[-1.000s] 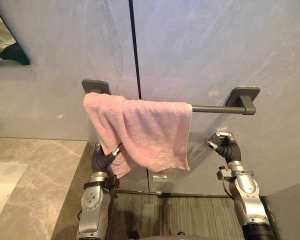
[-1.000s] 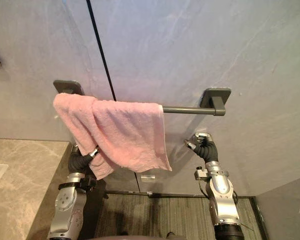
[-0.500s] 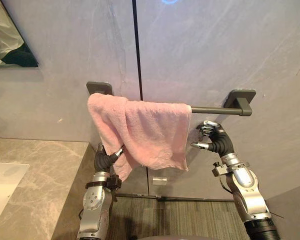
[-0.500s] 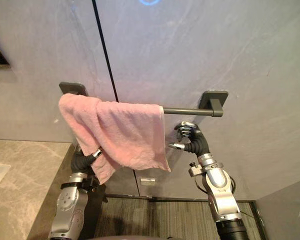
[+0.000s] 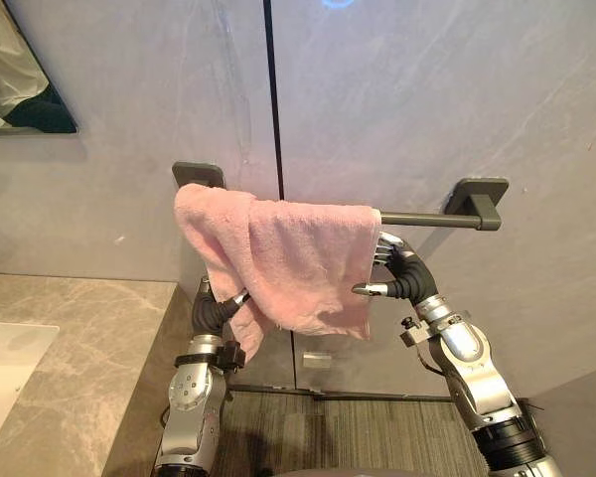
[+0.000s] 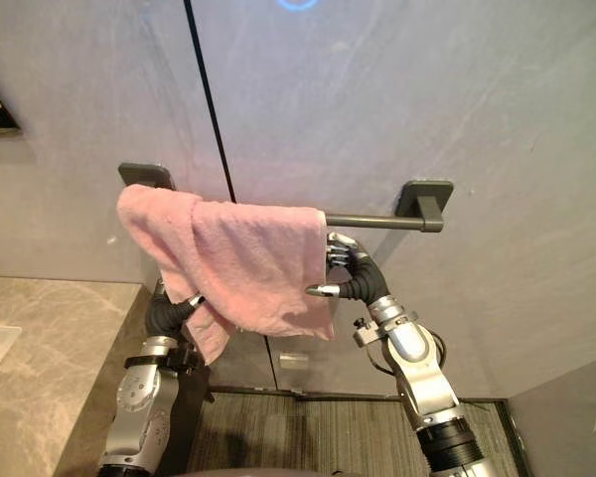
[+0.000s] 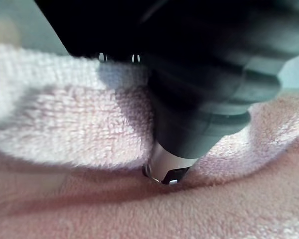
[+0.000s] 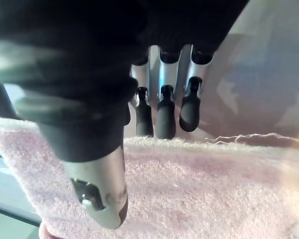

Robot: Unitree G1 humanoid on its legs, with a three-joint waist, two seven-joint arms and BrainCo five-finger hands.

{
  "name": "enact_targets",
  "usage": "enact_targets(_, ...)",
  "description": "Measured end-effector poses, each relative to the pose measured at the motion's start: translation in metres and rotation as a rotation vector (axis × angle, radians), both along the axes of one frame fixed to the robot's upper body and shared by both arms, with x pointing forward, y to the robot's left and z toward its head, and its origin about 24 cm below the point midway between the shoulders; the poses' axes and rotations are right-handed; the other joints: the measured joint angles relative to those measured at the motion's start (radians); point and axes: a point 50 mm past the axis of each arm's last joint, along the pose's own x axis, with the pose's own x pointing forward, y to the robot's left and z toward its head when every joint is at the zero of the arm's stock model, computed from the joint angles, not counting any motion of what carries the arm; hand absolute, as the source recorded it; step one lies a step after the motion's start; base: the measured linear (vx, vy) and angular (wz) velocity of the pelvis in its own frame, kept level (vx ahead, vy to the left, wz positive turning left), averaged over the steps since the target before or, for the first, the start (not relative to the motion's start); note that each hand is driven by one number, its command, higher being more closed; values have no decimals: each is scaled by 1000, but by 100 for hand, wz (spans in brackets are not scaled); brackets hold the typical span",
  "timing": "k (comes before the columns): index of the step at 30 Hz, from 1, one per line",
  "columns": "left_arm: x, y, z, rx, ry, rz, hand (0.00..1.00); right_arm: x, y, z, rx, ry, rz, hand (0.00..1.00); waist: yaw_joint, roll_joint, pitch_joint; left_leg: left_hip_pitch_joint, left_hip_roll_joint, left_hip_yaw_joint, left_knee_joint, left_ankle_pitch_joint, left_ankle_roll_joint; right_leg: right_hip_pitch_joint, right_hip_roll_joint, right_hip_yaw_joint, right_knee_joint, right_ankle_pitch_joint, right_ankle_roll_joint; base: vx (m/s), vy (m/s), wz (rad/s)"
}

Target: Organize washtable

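A pink towel (image 5: 298, 268) hangs bunched over the left half of a dark grey wall bar (image 5: 427, 220). My left hand (image 5: 217, 312) reaches up into the towel's lower left part. Its thumb (image 7: 169, 169) presses into a fold of the cloth, and its fingers are buried behind it. My right hand (image 5: 405, 280) is at the towel's right edge, just under the bar. Its thumb (image 8: 102, 199) lies straight across the front of the cloth. Its fingers (image 8: 165, 117) stand behind the edge, with a gap between them and the towel.
A marble countertop (image 5: 79, 348) with a white sink (image 5: 5, 353) lies at the lower left, and a mirror (image 5: 25, 79) hangs above it. The bar's right half is bare up to its bracket (image 5: 482, 194). Below is striped flooring (image 5: 368, 432).
My right hand has moved left and up from free air to the towel's right edge. My left hand has stayed in the cloth and risen slightly. The camera tilted a little at first.
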Motion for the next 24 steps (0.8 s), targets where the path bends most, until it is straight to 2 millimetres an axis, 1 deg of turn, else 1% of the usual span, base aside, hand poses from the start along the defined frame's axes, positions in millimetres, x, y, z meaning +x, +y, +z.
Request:
enact_targets(9, 2, -5, 1, -4, -6, -17, 100, 6, 15, -9, 2, 40, 42, 0, 3, 0, 0, -3, 0, -8, -4, 7, 1, -1, 0, -8, 3, 1, -2, 0, 0, 1)
enact_targets(14, 2, -5, 1, -4, -6, -17, 100, 9, 23, -9, 8, 46, 65, 0, 3, 0, 0, -9, 1, -8, -6, 9, 1, -7, 0, -8, 5, 2, -3, 0, 0, 0)
enact_targets(15, 2, -5, 2, -4, -8, -20, 100, 10, 26, -10, 6, 51, 75, 100, 4, 1, 0, -11, 1, -8, -6, 11, 2, -10, 0, -9, 6, 2, -4, 0, 0, 0)
enact_targets(20, 5, -7, 5, -6, -20, -25, 100, 10, 31, -12, 17, 60, 82, 100, 12, 1, 0, -16, 1, -13, -1, 14, 2, -11, 0, -14, 7, 3, -4, 0, 0, 2)
enact_targets(22, 5, -12, 4, -5, -19, -50, 100, 10, 31, -13, 15, 62, 82, 100, 14, 0, -1, -21, 1, -19, 0, 16, 2, -13, 0, -19, 7, 3, -4, -10, -5, 8)
enact_targets(24, 5, -17, 4, -5, -17, -73, 100, 10, 31, -13, 15, 64, 81, 100, 24, 0, -1, -25, 3, -23, 0, 19, 1, -15, 1, -23, 6, 4, -5, -24, -13, 7)
